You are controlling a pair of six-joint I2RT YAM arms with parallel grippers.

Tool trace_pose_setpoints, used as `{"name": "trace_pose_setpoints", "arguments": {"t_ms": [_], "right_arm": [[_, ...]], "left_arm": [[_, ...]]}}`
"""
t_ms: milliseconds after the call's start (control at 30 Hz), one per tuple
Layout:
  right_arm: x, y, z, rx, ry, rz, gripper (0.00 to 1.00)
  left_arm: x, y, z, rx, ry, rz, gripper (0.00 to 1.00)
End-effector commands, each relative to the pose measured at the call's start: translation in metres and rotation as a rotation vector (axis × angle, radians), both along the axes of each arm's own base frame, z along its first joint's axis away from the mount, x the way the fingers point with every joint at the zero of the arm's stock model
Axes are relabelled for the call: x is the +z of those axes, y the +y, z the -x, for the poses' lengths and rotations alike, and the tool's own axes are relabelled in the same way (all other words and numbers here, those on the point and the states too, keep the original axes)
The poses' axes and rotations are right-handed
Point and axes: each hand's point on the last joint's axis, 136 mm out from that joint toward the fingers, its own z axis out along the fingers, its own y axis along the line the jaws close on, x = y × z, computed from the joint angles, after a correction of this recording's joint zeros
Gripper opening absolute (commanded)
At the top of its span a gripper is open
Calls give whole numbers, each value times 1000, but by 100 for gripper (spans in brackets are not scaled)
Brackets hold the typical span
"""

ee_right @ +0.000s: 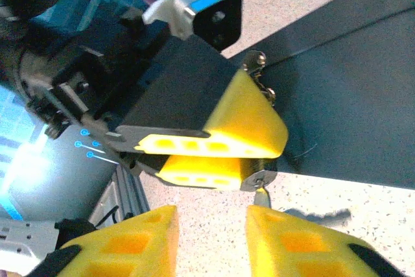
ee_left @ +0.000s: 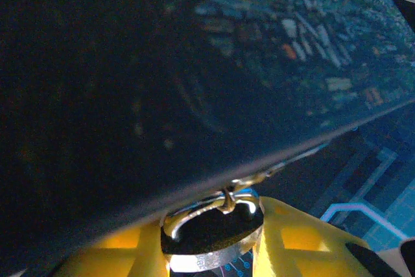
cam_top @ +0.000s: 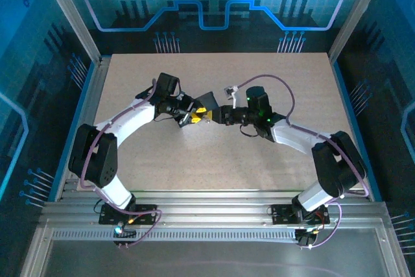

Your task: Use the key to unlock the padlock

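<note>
Right wrist view: left gripper (ee_right: pixel 264 160) clamps the small silver metal padlock (ee_right: pixel 258 178) — right gripper (ee_right: pixel 211 238), parted and empty, should centre on the thin metal key (ee_right: pixel 260 194).

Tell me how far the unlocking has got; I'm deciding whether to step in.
Done: the left gripper clamps the padlock. In hand: the right gripper stands open facing it, near what may be the key at the lock's edge. Left: turning it to unlock.

I count two claws of mine, one left claw (ee_right: pixel 262 160) and one right claw (ee_right: pixel 211 225), with four yellow fingers (ee_right: pixel 246 121) between them; one padlock (ee_left: pixel 207 262), one key (ee_right: pixel 260 195), one dark sheet (ee_right: pixel 350 115), one bench (cam_top: pixel 194 160)
</note>
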Motion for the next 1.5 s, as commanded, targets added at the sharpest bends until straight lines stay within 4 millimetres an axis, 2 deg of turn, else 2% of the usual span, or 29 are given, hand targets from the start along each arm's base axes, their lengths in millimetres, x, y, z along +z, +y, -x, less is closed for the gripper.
{"name": "trace_pose_setpoints", "arguments": {"t_ms": [0, 433, 733, 767, 1167, 1333, 1467], "right_arm": [[-1, 0, 7, 33, 2, -11, 24], [-27, 9, 4, 42, 66, 11, 23], [-32, 13, -1, 40, 88, -6, 11], [-23, 17, -6, 42, 70, -22, 9], [-13, 30, -15, 60, 59, -53, 0], [-13, 30, -14, 67, 61, -55, 0], [-13, 9, -9, 45, 29, 6, 15]], "left_arm": [[17, 1, -4, 8, -42, 32, 0], [21, 1, -4, 9, -49, 37, 0], [21, -2, -1, -1, -50, 41, 0], [21, -3, 0, -3, -49, 41, 0], [20, -16, 7, -24, -35, 59, 0], [20, -15, 6, -12, -28, 57, 0], [20, -5, 3, 2, -29, 27, 0]]}}
